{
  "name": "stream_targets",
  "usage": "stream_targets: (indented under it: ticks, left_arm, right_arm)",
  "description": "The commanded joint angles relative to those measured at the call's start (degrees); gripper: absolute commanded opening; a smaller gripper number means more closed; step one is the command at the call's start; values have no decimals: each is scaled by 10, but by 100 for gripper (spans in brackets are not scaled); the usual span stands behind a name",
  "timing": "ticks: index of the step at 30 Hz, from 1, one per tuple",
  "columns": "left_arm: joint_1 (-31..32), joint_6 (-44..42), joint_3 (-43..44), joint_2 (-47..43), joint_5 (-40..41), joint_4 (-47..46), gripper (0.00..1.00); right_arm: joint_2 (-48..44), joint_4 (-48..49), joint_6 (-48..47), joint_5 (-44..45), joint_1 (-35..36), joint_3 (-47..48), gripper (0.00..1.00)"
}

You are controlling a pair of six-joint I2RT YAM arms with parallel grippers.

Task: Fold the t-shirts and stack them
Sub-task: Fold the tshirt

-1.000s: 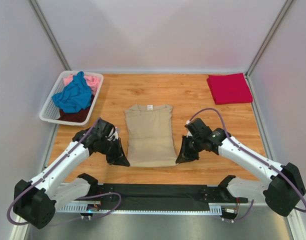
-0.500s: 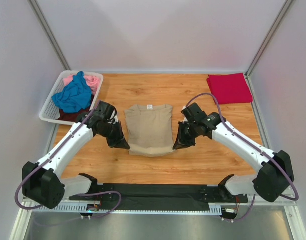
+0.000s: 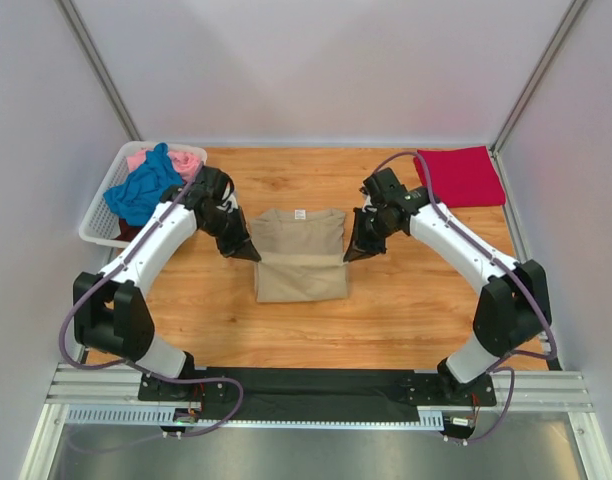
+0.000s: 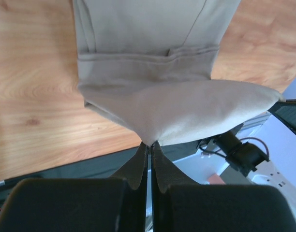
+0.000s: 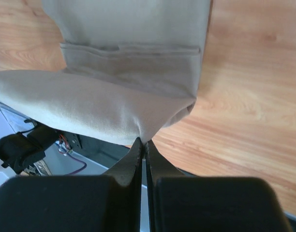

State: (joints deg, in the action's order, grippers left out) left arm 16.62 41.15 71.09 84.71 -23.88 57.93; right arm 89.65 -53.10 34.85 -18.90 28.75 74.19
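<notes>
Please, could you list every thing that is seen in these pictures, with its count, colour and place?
table: one, light wood, under everything
basket: one, white lattice, far left corner
tan t-shirt: one, tan, table middle, partly folded
red t-shirt: one, crimson, folded, far right corner
blue t-shirt: one, blue, crumpled on top in basket
pink t-shirt: one, pink, basket's far end
dark t-shirt: one, dark, basket's near end
left end effector: one, black, shut on tan t-shirt's hem
right end effector: one, black, shut on the same hem

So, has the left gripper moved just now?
Yes. The left gripper went up the table toward the tan shirt's collar, folding the shirt over.
</notes>
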Motion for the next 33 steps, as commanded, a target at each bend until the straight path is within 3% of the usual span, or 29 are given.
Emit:
stream_targets:
  ticks: [1,16,29,33]
  left_arm:
    - [-17,-26,60,33,-8,-6,0]
    - [-88,-50,208,184,-85,-67,0]
    - [-94,-12,263,280,-132,-172,0]
    - [-94,-2,274,308,-112,-177,0]
  right_arm:
    - [41,-5,-43,-11,-15,69,0]
    - [208,-11,-81,-10,-50,261,0]
    - [263,12,-62,16,-69,312,0]
    - [286,21,-62,15,-73,335,4]
